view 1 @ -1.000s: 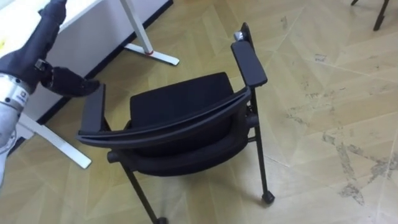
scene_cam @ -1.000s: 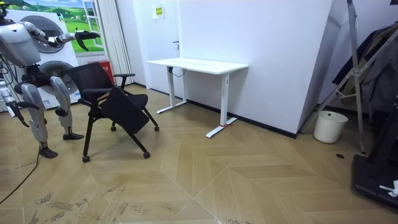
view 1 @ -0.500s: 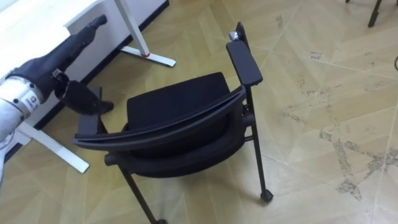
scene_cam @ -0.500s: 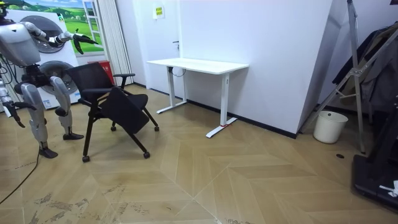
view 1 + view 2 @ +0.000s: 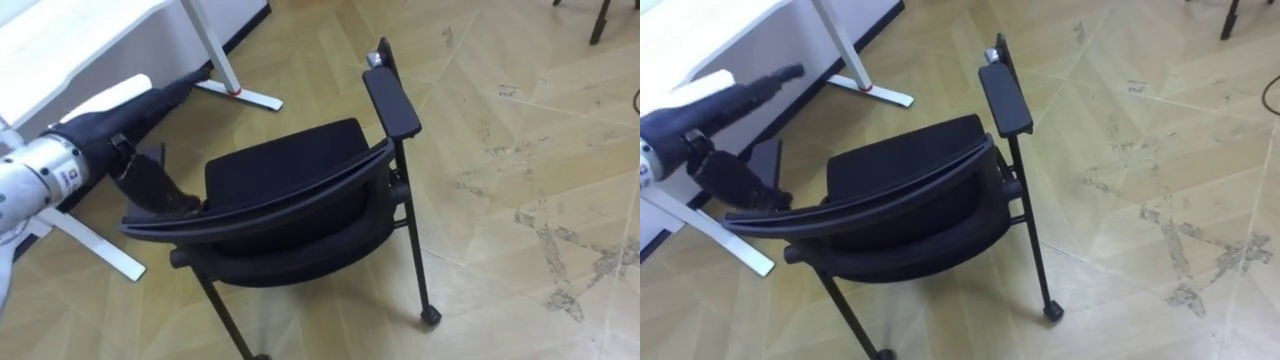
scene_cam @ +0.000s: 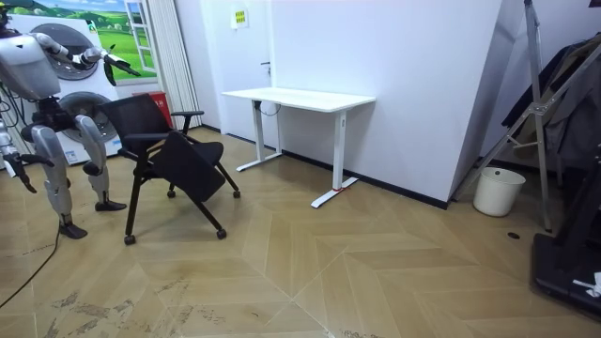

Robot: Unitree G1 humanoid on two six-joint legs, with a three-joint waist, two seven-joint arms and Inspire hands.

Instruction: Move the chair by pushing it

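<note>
I see the chair [image 5: 290,190] seat and back in matt black cloth, its armrests in smooth matt black plastic, and its thin frame in black painted metal. The floor [image 5: 520,120] is wood parquet with a soft sheen, scuffed with dull grey marks. The desk [image 5: 60,40] top is smooth white, on white painted metal legs. My left hand [image 5: 110,135] looks matt black, with silver metal at the wrist.

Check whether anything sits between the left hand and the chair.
Nothing visible stands between them. The open left hand is right at the chair's left rear corner. Whether it touches the chair cannot be told.
</note>
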